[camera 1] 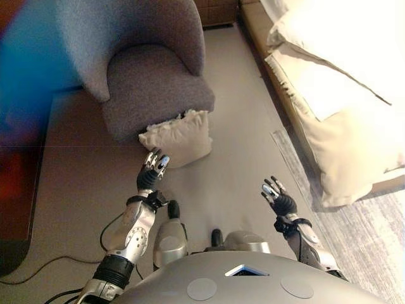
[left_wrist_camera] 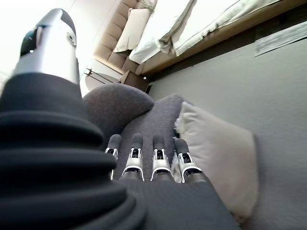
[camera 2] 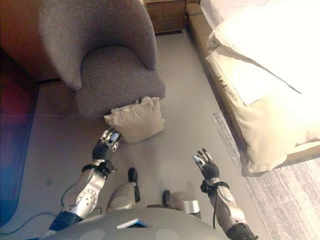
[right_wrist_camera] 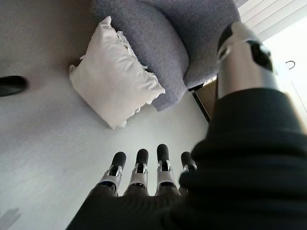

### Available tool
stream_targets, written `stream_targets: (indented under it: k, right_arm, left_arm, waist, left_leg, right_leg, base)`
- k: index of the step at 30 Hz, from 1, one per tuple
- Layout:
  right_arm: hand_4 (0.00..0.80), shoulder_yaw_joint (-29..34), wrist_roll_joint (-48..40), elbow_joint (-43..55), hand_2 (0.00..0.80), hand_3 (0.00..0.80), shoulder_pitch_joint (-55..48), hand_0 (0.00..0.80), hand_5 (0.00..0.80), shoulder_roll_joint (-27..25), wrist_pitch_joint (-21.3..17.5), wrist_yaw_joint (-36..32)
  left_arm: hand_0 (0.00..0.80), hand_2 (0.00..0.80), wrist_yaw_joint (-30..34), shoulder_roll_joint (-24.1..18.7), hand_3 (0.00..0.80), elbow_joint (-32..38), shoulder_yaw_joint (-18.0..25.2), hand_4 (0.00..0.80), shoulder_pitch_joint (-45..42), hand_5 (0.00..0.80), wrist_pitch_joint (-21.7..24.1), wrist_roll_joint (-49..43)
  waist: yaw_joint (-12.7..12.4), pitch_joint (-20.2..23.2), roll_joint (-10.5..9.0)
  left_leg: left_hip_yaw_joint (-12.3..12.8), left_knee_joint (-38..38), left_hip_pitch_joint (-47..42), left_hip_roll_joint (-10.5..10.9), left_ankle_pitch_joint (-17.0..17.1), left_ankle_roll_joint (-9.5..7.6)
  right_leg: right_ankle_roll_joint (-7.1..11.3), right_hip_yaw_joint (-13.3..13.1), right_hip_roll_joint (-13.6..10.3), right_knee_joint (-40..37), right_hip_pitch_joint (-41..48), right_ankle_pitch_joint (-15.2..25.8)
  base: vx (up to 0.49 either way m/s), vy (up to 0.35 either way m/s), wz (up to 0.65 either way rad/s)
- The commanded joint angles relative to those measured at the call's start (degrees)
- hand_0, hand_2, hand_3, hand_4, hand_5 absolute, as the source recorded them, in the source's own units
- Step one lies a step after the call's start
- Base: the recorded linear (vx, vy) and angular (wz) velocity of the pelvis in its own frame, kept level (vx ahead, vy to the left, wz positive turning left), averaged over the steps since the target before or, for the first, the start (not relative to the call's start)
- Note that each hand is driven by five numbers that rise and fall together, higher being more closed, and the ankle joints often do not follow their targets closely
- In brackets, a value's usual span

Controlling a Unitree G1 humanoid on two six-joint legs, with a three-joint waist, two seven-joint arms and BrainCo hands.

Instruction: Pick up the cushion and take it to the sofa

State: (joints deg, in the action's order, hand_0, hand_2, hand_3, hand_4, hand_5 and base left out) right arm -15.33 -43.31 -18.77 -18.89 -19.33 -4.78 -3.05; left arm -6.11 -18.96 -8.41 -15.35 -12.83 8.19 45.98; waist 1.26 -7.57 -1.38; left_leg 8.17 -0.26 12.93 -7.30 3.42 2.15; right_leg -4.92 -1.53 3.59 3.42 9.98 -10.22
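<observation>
A cream cushion with a frilled edge stands on the grey floor, leaning against the front of a grey armchair. My left hand is open, fingers straight, just short of the cushion's lower left corner. In its wrist view the fingers point at the armchair, left of the cushion and without touching it. My right hand is open and holds nothing, further back and to the right of the cushion. The right wrist view shows the cushion well beyond its fingertips.
A bed with pale bedding runs along the right side. A grey rug lies at the lower right. A dark wooden unit stands left of the armchair. Open floor lies between cushion and bed.
</observation>
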Motion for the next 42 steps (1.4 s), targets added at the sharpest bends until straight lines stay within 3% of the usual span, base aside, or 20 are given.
stream_targets:
  k: [1, 3, 5, 7, 9, 11, 12, 16, 19, 22, 28, 33, 36, 38, 40, 41, 42]
  right_arm:
    - [0.000, 0.37, 1.16, 3.54, 0.000, 0.000, -0.67, 0.000, 0.000, -0.39, -2.74, -1.54]
    - [0.000, -0.85, 0.88, 3.47, 0.000, 0.000, 0.21, 0.000, 0.000, -0.06, -2.74, 0.56]
    - [0.000, -1.05, -0.82, 3.70, 0.000, 0.000, 1.21, 0.000, 0.000, 1.25, -1.53, 3.23]
    - [0.000, -2.23, 1.89, 4.49, 0.000, 0.000, 1.16, 0.000, 0.000, 1.96, -2.72, 3.86]
    - [0.000, -2.33, 2.61, 4.83, 0.000, 0.000, 0.91, 0.000, 0.000, 2.39, -3.29, 5.41]
    - [0.000, -1.52, 2.67, 4.18, 0.000, 0.000, 0.67, 0.000, 0.000, 2.81, -3.30, 5.81]
    - [0.000, -1.06, 3.11, 3.49, 0.000, 0.000, 0.55, 0.000, 0.000, 3.10, -3.45, 5.42]
    - [0.000, -0.29, 3.06, 3.55, 0.000, 0.000, 0.12, 0.000, 0.000, 3.08, -4.21, 5.76]
    - [0.000, -0.23, 0.53, 3.37, 0.000, 0.000, 0.09, 0.000, 0.000, 2.82, -5.18, 6.31]
    - [0.000, 0.24, -1.37, 2.31, 0.000, 0.000, 1.27, 0.000, 0.000, 2.84, -5.11, 5.44]
    - [0.000, 0.50, -1.78, -0.15, 0.000, 0.000, 5.25, 0.000, 0.000, 4.21, -4.43, 6.15]
    - [0.000, -1.94, 1.56, -1.19, 0.000, 0.000, 7.82, 0.000, 0.000, 3.73, -3.97, 5.29]
    - [0.000, -4.67, 6.53, -1.74, 0.000, 0.000, 10.06, 0.000, 0.000, 2.25, -3.11, 6.28]
    - [0.000, -5.07, 7.99, -2.00, 0.000, 0.000, 10.68, 0.000, 0.000, 1.64, -1.58, 6.27]
    - [0.000, -5.54, 9.35, -1.97, 0.000, 0.000, 10.67, 0.000, 0.000, 0.92, -0.56, 6.87]
    - [0.000, -5.74, 10.30, -3.67, 0.000, 0.000, 11.27, 0.000, 0.000, 0.57, -0.76, 7.83]
    - [0.000, -5.78, 10.66, -4.75, 0.000, 0.000, 11.96, 0.000, 0.000, 0.42, -1.18, 8.23]
  left_arm:
    - [0.000, 0.000, 2.58, -1.98, 0.000, 5.81, 2.64, 0.000, -2.73, 0.000, 1.97, 1.05]
    - [0.000, 0.000, 2.84, -2.60, 0.000, 6.22, 2.51, 0.000, -3.30, 0.000, 2.18, 1.69]
    - [0.000, 0.000, 2.00, -2.71, 0.000, 5.71, 2.09, 0.000, -2.80, 0.000, 1.72, 0.48]
    - [0.000, 0.000, 1.85, -3.02, 0.000, 6.43, 1.14, 0.000, -1.93, 0.000, 2.31, -1.55]
    - [0.000, 0.000, 1.02, -3.83, 0.000, 6.76, 1.00, 0.000, -1.10, 0.000, 1.80, -2.76]
    - [0.000, 0.000, 0.74, -3.95, 0.000, 6.25, 1.60, 0.000, -0.16, 0.000, 0.94, -3.03]
    - [0.000, 0.000, 0.77, -3.78, 0.000, 5.68, 1.81, 0.000, 0.39, 0.000, 0.83, -2.88]
    - [0.000, 0.000, 1.07, -3.84, 0.000, 5.07, 1.28, 0.000, 0.40, 0.000, 1.83, -3.28]
    - [0.000, 0.000, 1.94, -4.35, 0.000, 3.78, 0.55, 0.000, 0.04, 0.000, 3.03, -2.95]
    - [0.000, 0.000, 2.62, -4.78, 0.000, 3.27, 0.81, 0.000, -0.41, 0.000, 2.91, -2.56]
    - [0.000, 0.000, 1.36, -4.31, 0.000, 2.18, 1.18, 0.000, -2.02, 0.000, 1.42, -6.72]
    - [0.000, 0.000, -0.20, -3.93, 0.000, -0.92, 0.64, 0.000, -2.32, 0.000, 1.09, -7.64]
    - [0.000, 0.000, -1.63, -3.25, 0.000, -4.73, 0.01, 0.000, -1.62, 0.000, 1.66, -8.49]
    - [0.000, 0.000, -2.21, -2.23, 0.000, -7.46, -0.13, 0.000, -1.19, 0.000, 1.66, -9.72]
    - [0.000, 0.000, -2.94, -1.72, 0.000, -9.05, -0.60, 0.000, -0.64, 0.000, 1.48, -10.65]
    - [0.000, 0.000, -4.06, -1.51, 0.000, -11.06, -1.76, 0.000, 1.01, 0.000, 1.31, -11.63]
    - [0.000, 0.000, -4.42, -1.15, 0.000, -12.65, -2.40, 0.000, 2.03, 0.000, 1.95, -11.80]
  waist:
    - [-1.84, 3.68, -0.41]
    - [-2.38, 4.14, -0.44]
    - [-2.74, 4.23, -1.00]
    - [-2.47, 4.73, -0.50]
    - [-1.85, 4.80, 1.23]
    - [-1.22, 4.84, 1.59]
    - [-0.50, 4.68, 0.88]
    - [1.54, 4.05, 0.37]
    - [3.54, 2.79, -1.81]
    - [3.88, 2.32, -2.70]
    - [1.64, 3.37, -3.87]
    - [0.70, 3.19, -3.87]
    - [0.58, 2.93, -3.39]
    - [1.09, 2.74, -3.01]
    - [1.28, 2.24, -2.69]
    - [0.55, 0.60, -2.03]
    - [0.49, -0.03, -1.22]
  left_leg:
    - [3.94, -4.18, 4.05, -0.06, 12.67, 1.53]
    - [3.17, -3.41, 2.08, 2.38, 10.00, -0.48]
    - [2.72, -0.26, 1.16, 4.66, 9.30, -2.56]
    - [3.02, -0.36, -2.28, 6.43, 7.40, -5.35]
    - [2.52, -0.17, -5.07, 6.82, 5.63, -6.43]
    - [2.23, 0.10, -7.00, 7.31, 4.49, -6.76]
    - [1.74, -0.15, -8.34, 8.54, 4.20, -6.91]
    - [-1.46, -1.90, -13.16, 9.27, 2.92, -6.07]
    - [-4.49, -1.34, -16.61, 10.20, -1.03, -5.59]
    - [-5.63, -0.88, -18.49, 9.35, -3.32, -4.73]
    - [-6.01, 2.67, -18.00, 7.47, -5.44, -3.51]
    - [-5.11, 4.56, -18.08, 6.05, -6.52, -2.48]
    - [-3.33, 4.97, -18.53, 4.36, -6.48, -1.56]
    - [-2.49, 9.06, -17.77, 3.23, -6.68, -0.76]
    - [-2.16, 17.01, -14.22, 1.57, -4.44, 0.37]
    - [-3.27, 22.57, -8.28, -0.41, 1.61, 2.29]
    - [-3.50, 22.03, -6.55, -1.30, 2.49, 2.79]
  right_leg:
    - [7.36, -3.19, -4.19, 1.92, 4.53, 1.42]
    - [8.26, -2.79, -6.04, 6.32, 4.27, 2.97]
    - [10.81, -1.81, -8.91, 13.20, 3.03, 10.37]
    - [11.63, 1.04, -10.61, 24.38, -1.75, 18.32]
    - [11.78, 2.42, -10.89, 35.60, -7.82, 21.45]
    - [11.09, 3.48, -12.00, 37.09, -11.27, 22.00]
    - [10.87, 4.17, -13.06, 35.05, -12.40, 21.38]
    - [10.25, 4.90, -12.42, 20.44, -17.50, 19.78]
    - [12.20, 3.09, -12.80, 8.72, -19.60, 22.74]
    - [13.25, 1.73, -13.44, 4.69, -19.61, 24.72]
    - [13.69, 1.62, -15.58, 3.03, -15.64, 23.53]
    - [13.80, 4.59, -16.30, 1.38, -14.80, 21.52]
    - [14.16, 6.63, -16.33, 0.51, -15.18, 20.59]
    - [13.17, 7.22, -15.86, 1.42, -15.61, 19.16]
    - [11.35, 8.13, -15.34, 2.72, -15.55, 17.17]
    - [9.87, 7.95, -14.74, 3.90, -14.47, 15.50]
    - [9.75, 8.10, -14.44, 4.82, -14.56, 14.80]
  base:
    - [0.475, 0.227, -0.31]
    - [0.381, 0.228, -0.49]
    - [0.276, 0.272, -0.58]
    - [0.305, 0.358, -0.10]
    - [0.313, 0.362, 0.22]
    - [0.274, 0.220, 0.21]
    - [0.303, 0.129, 0.23]
    - [0.247, -0.055, 0.35]
    - [0.217, -0.153, 0.50]
    - [0.143, -0.100, 0.51]
    - [0.119, -0.099, 0.35]
    - [0.112, -0.107, 0.06]
    - [0.095, -0.150, 0.00]
    - [0.073, -0.113, -0.18]
    - [0.034, -0.067, 0.00]
    - [0.001, 0.036, 0.23]
    - [-0.031, 0.123, 0.24]
